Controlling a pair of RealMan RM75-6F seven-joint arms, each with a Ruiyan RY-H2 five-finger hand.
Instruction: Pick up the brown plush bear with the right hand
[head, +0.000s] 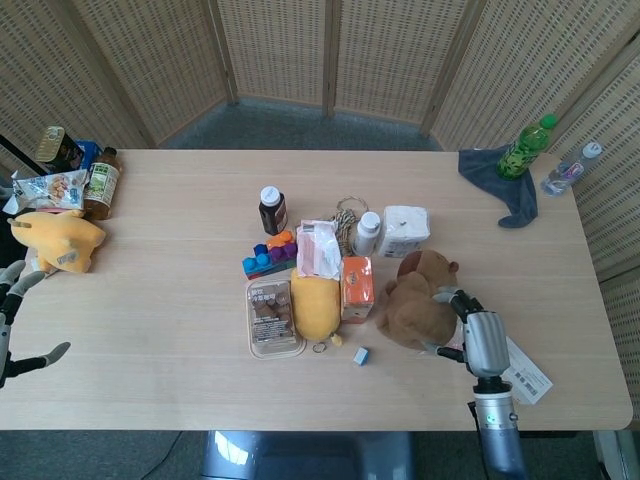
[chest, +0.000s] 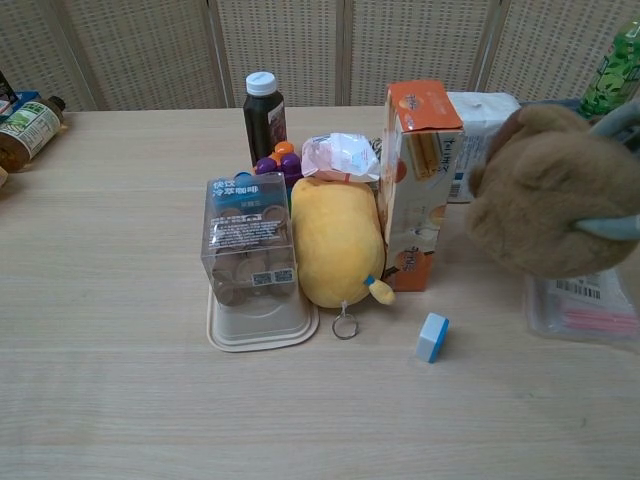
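Brown plush bear (head: 418, 300) sits in the grasp of the right hand (head: 481, 340), raised off the light wooden table (head: 170, 390); in the chest view the bear (chest: 545, 195) hangs clear above the tabletop at the right edge of the picture, with grey fingers (chest: 612, 228) curled round its right flank. From above, the bear is just right of the orange carton (head: 357, 285) and near the white tissue pack (head: 405, 230).

Going down in size: a yellow plush toy (head: 316, 305) lies just left of the carton, touching it in the chest view. Left of that stands a clear box of small cups (chest: 243, 245) on a beige tray (chest: 262, 325). A second yellow plush (head: 55, 243) lies at the far left side of the table. A dark brown bottle (head: 272, 211) with a white cap stands farther back, with coloured blocks (head: 268, 255) in front of it. A flat clear packet (chest: 585, 305) lies on the table below the lifted bear. A small blue and white eraser (chest: 431, 337) rests on the near side, apart from the carton.

The left hand (head: 15, 320) is at the left edge, fingers spread, holding nothing.
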